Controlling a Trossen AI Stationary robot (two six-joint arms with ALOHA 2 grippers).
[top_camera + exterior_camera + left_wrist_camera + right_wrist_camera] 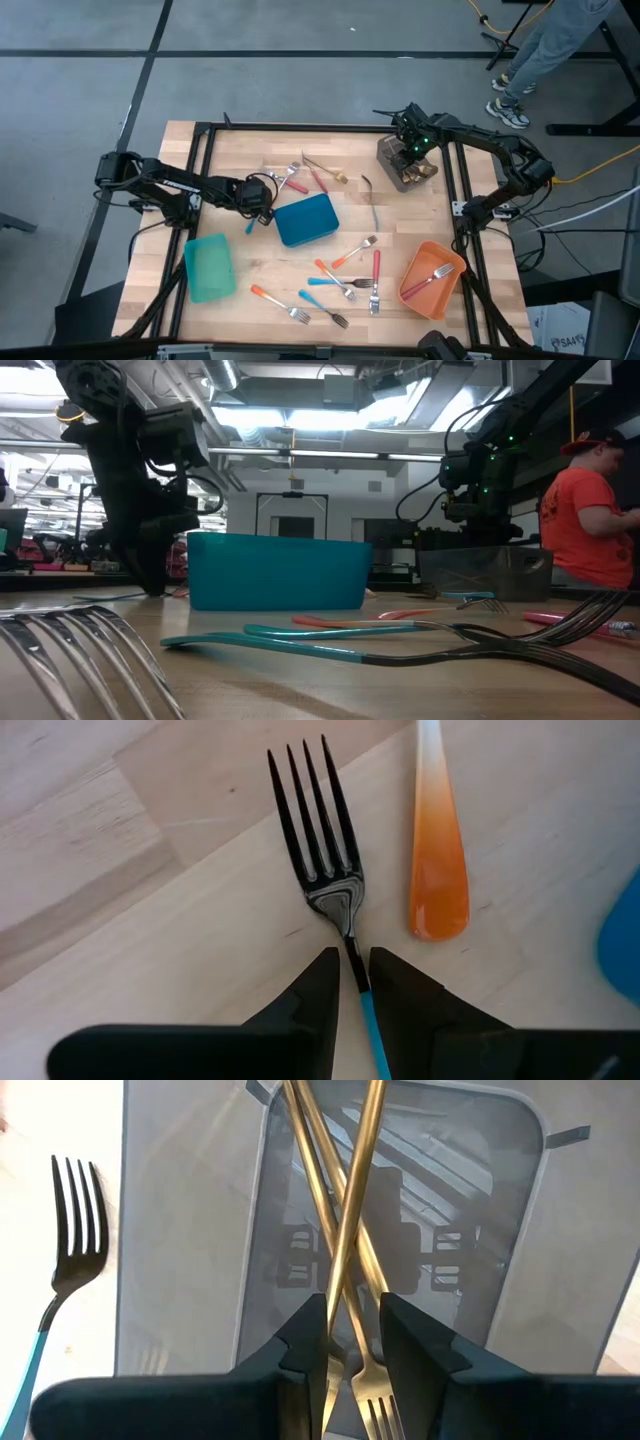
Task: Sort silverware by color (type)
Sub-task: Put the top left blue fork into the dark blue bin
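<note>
Left gripper (pixel 348 982) is part open around the thin blue handle of a fork (pixel 318 850) lying flat on the table (pixel 120 920), while the right gripper (pixel 352 1330) is part open over gold cutlery (pixel 345 1230) in the grey bin (pixel 180 1230); light, stiff, slippery handles suit mid-handle grips.

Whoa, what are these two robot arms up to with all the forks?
They are sorting cutlery by handle colour into bins. The left gripper is part open around a blue-handled fork lying on the table, next to an orange handle and near the blue bin. The right gripper is part open and empty over the grey bin, where several gold utensils already lie. One fork sits in the orange bin; the teal bin looks empty. Several forks remain loose.
</note>
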